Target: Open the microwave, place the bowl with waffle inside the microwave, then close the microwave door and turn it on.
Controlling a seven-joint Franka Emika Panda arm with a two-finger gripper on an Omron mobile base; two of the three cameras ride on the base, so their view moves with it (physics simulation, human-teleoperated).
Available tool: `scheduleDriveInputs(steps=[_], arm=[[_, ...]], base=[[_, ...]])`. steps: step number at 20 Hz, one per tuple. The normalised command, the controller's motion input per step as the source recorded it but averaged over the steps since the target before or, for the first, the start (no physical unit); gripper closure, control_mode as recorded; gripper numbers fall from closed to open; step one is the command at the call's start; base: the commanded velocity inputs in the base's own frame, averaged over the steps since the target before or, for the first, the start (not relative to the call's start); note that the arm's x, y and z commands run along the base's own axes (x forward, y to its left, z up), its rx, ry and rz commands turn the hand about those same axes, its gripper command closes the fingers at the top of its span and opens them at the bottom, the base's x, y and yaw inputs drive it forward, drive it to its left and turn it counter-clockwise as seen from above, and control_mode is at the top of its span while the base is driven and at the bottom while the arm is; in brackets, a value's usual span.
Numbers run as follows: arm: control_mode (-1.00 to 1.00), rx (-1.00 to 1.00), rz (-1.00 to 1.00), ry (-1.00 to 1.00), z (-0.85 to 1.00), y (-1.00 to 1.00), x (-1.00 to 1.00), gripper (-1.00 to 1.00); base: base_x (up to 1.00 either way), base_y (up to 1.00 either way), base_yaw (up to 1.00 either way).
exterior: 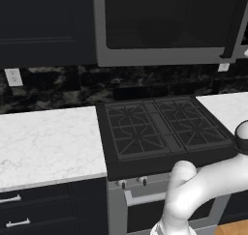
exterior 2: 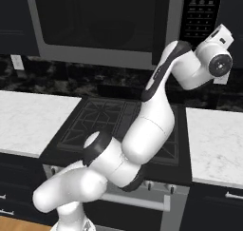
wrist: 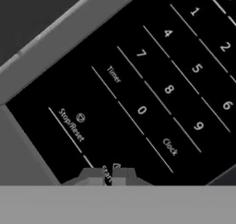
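— Dark cabinets and a black marbled backsplash frame everything; at centre of the left base view we see the stove (exterior: 162, 130) between white counters (exterior: 48, 144), with the microwave (exterior: 169, 23) across the top.

— And the microwave door (exterior 2: 102, 18)?

— Flush with its grey frame in the right base view, so we judge it closed. We cannot see through the dark glass, so we cannot tell whether the bowl and waffle sit inside.

— Where is the gripper (wrist: 108, 175)?

— At the bottom centre of the hand view, its two tips are drawn together with nothing between them, pressed up to the keypad (wrist: 152, 89) just at the Start label, below Stop/Reset. In the right base view the hand reaches to the panel (exterior 2: 201, 14) at upper right.

— Why pinched shut?

— We think closed tips make one blunt point, suited to pushing a single button without brushing its neighbours. That suggests the last step, switching on.
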Motion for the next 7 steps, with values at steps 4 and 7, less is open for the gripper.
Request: scheduleDriveInputs(steps=[4, 7], arm=[[-1.00, 0.00, 0.00, 0.00, -0.01, 0.00, 0.36, 1.00], [-1.00, 0.00, 0.00, 0.00, 0.00, 0.05, 0.20, 1.00]], base=[[0.00, 0.00, 0.00], [0.00, 0.00, 0.00]])
